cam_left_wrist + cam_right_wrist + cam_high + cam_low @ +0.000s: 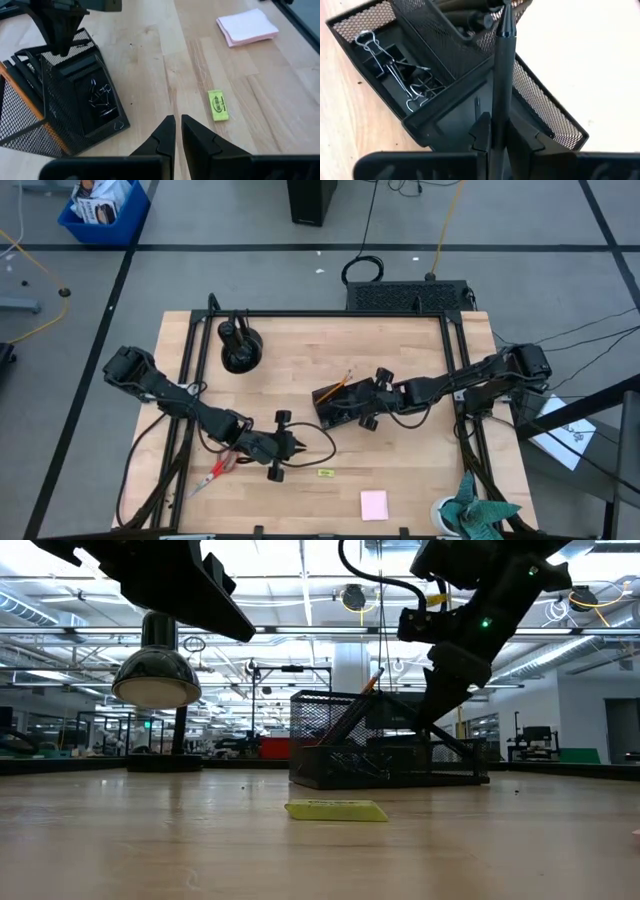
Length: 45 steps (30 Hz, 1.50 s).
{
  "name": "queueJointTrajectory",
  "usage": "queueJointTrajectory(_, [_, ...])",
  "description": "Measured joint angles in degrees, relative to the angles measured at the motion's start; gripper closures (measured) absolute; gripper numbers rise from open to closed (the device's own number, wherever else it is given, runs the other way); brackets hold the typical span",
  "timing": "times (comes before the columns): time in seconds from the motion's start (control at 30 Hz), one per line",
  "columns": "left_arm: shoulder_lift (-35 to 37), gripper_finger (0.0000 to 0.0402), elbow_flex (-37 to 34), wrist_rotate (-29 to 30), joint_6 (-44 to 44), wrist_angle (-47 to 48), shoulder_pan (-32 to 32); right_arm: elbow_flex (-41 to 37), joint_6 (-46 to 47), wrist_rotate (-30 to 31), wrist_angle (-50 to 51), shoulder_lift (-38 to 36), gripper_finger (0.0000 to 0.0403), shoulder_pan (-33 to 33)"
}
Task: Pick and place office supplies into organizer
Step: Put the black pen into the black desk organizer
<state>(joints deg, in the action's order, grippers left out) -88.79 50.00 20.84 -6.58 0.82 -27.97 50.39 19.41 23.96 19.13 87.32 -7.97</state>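
Right fingers (pixel 496 131) clamp a black pen (pixel 502 75) over the organizer (pixel 345 402), centre frame, already holding clips (pixel 395 70); left fingers (pixel 178 131) together; tag (pixel 325 472), notepad (pixel 374 504), scissors (pixel 213 473) remain on the table (pixel 300 355).

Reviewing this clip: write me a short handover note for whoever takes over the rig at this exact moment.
Right end effector: shut on a black pen, held over the organizer at table centre.
Left end effector: shut, empty, hovering over bare table between the organizer and the yellow-green tag.
Done: orange pencil stands in the organizer's tall cup; binder clips lie in a low compartment.
Left: release the pen into the organizer; then the tag, the pink notepad near the front edge, and the red-handled scissors beneath the left arm.
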Motion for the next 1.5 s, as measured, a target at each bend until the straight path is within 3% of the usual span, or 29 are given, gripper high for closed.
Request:
queueJointTrajectory(0.43, [0.0, 0.0364, 0.0, 0.1, 0.9, -4.4, 0.1, 12.5, -4.0, 10.2, 17.5, -0.2, 0.0376, -3.5])
queueJointTrajectory(0.67, [0.0, 0.0364, 0.0, 1.3, 4.4, -10.9, 1.4, 15.9, -15.1, 19.1, 12.3, -0.2, 0.0376, -9.8])
queueJointTrajectory(1.0, [2.5, 0.0364, 0.0, -0.8, -0.4, -14.7, 2.6, 12.3, -51.9, 35.0, -4.0, -0.2, 0.0376, -22.5])
queueJointTrajectory(1.13, [3.1, 0.0364, 0.0, -4.2, -2.9, -20.5, 2.3, 7.6, -71.5, 40.8, -17.9, 0.8, 0.0376, -26.5])
queueJointTrajectory(1.33, [3.0, 0.0364, 0.0, -4.7, -11.7, -25.8, 3.5, 1.2, -108.3, 42.4, -47.3, 6.3, 0.0376, -29.5])
queueJointTrajectory(1.5, [2.6, 0.0345, 0.0, -4.6, -16.7, -25.3, 5.4, 1.3, -120.1, 41.6, -61.4, 11.6, 0.0376, -29.1])
